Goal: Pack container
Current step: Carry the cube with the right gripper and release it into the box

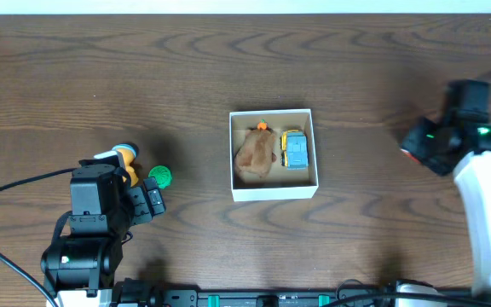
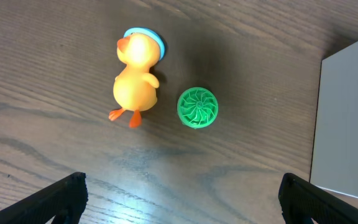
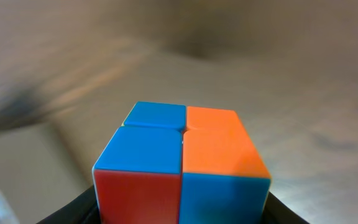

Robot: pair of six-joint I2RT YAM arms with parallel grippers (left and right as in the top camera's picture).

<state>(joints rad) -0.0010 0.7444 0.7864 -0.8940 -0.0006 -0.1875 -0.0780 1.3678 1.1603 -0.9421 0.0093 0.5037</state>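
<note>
- Right claw [image 1: 423, 143]: clamped on a puzzle cube [image 3: 182, 168]. The cube fills the right wrist view, with blue and orange faces on top and red and blue on the front. Dark claw parts show at both of its lower corners.
- Background behind the cube is blurred, so I can't tell what lies under it.
- Left claw [image 2: 182, 198]: spread wide, with one finger [image 2: 64, 198] in each lower corner of the left wrist view and bare desk [image 1: 228, 68] between them.
- Just ahead of the left claw is a yellow duck toy [image 2: 135, 78] lying flat, orange feet toward the claw. Its head is against a light-blue ring [image 2: 149, 35].
- A green ribbed disc [image 2: 197, 107] sits just beside the duck on the container side. The two look apart, but the gap is small.
- The container [image 1: 273, 193] is at desk centre, upright and open-topped. Its white wall shows at the right edge of the left wrist view. It is near the disc and well apart from the right claw.
- Inside the container, a brown plush lump [image 1: 257, 156] is on the left. A blue-and-yellow toy vehicle [image 1: 295, 149] is just beside it on the right.
- A small orange bit [image 1: 262, 126] sits at the plush's far end. It is too small to identify.
</note>
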